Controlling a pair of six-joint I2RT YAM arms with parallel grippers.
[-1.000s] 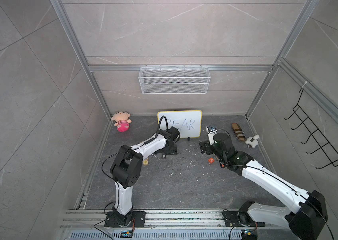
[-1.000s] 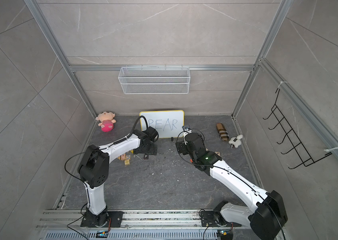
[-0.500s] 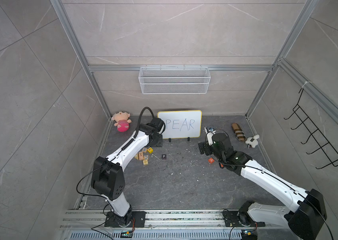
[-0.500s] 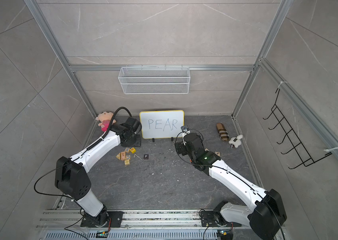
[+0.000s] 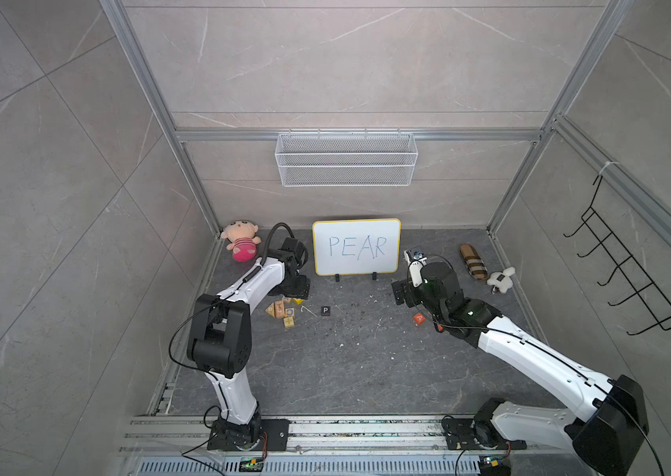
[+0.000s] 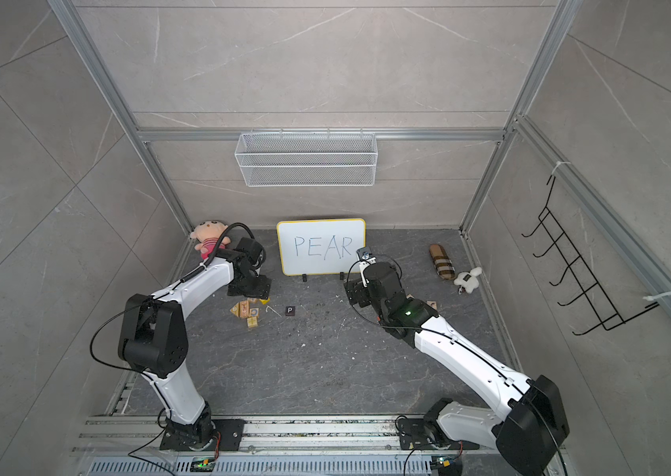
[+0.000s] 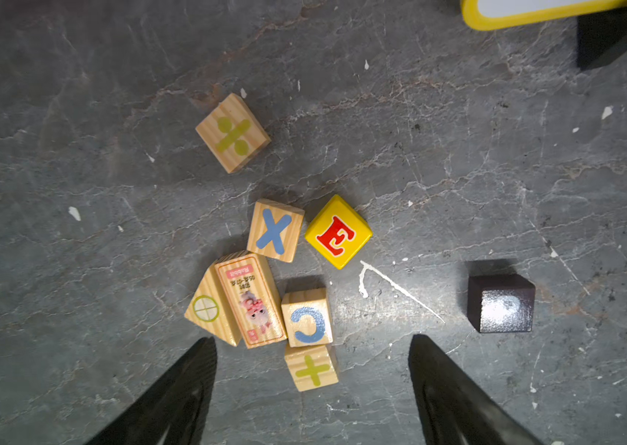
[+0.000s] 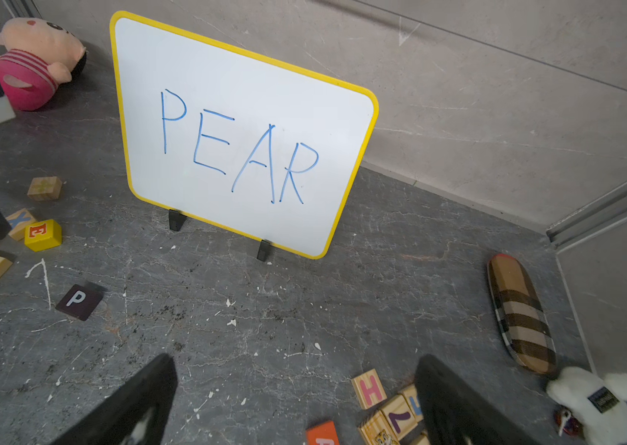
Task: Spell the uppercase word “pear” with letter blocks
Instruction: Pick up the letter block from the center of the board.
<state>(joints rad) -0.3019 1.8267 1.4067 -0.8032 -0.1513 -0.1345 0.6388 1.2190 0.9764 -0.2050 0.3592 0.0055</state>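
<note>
The black P block (image 5: 325,310) (image 7: 500,304) lies alone on the dark floor. The yellow E block (image 7: 338,232) (image 8: 42,234) rests at the edge of a cluster of tan wooden blocks (image 7: 306,318), touching the X one. My left gripper (image 7: 312,341) (image 5: 294,292) hovers open over that cluster, nothing between its fingers. The orange-red A block (image 5: 419,318) (image 8: 322,433) lies by my right arm. My right gripper (image 8: 296,360) (image 5: 402,294) is open and empty above the floor. I cannot make out the R block.
A yellow-framed whiteboard (image 5: 356,247) reading PEAR stands at the back. More tan blocks (image 8: 369,389) lie near the right gripper. A pink doll (image 5: 241,243), a plaid case (image 5: 473,261) and a white plush (image 5: 500,280) lie along the back. A wire basket (image 5: 346,158) hangs on the wall.
My left arm has swung away from the P block, out to the left, then settled over the tan cluster by the E block. The right arm has hardly moved.
</note>
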